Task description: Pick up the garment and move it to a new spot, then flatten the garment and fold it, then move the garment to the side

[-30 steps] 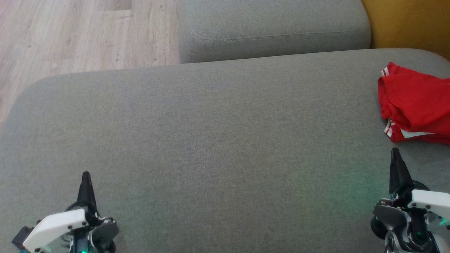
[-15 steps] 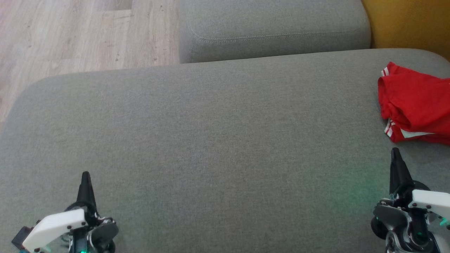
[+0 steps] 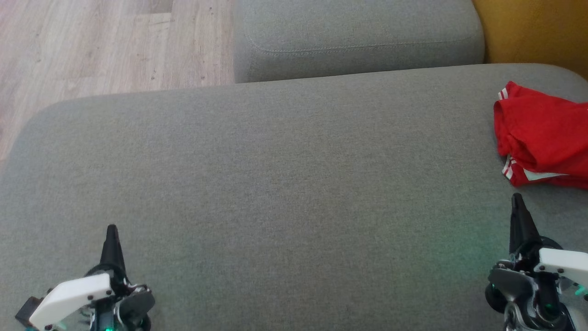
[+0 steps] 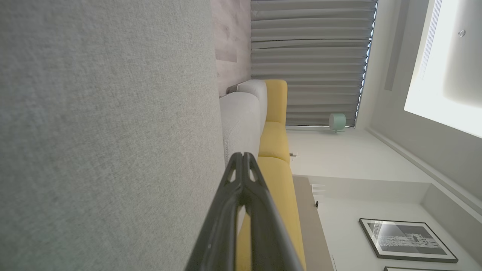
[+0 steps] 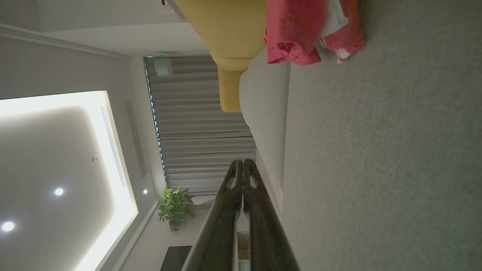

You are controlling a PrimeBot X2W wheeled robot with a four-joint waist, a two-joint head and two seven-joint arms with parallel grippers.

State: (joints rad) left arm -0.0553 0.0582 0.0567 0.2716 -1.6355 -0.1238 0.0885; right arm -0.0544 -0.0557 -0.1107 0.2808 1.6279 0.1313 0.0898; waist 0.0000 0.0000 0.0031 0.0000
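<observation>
grey sofa fabric spreads out under me. one wide seat cushion (image 3: pixel 294 184) takes up most of the head view. a second grey cushion (image 3: pixel 358 37) lies beyond its far edge, wood floor (image 3: pixel 92 46) off its far left corner, and a yellow cushion (image 3: pixel 533 27) off its far right corner.

the garment (image 3: pixel 542 133) lies at the right edge of the seat cushion, toward the far side. it is a crumpled red heap with white stripes at the hems, and part of it is cut off by the edge of the head view. my right tool (image 3: pixel 517 197) is over the cushion's near right corner, near the garment but not touching it. its two fingers are pressed together with nothing between them. my left tool (image 3: pixel 111 228) is over the near left corner, well apart from the garment, also pinched closed and empty.

i judge the garment light, soft and floppy. it should sag when lifted and may cling a little to the rough cushion cloth. a pinch on a single layer could let the heap unroll, so i would take the bunched striped hem on the side facing my right tool, after spreading that tool's fingers.

count: one garment, two tools, two grey cushions, one yellow cushion.
</observation>
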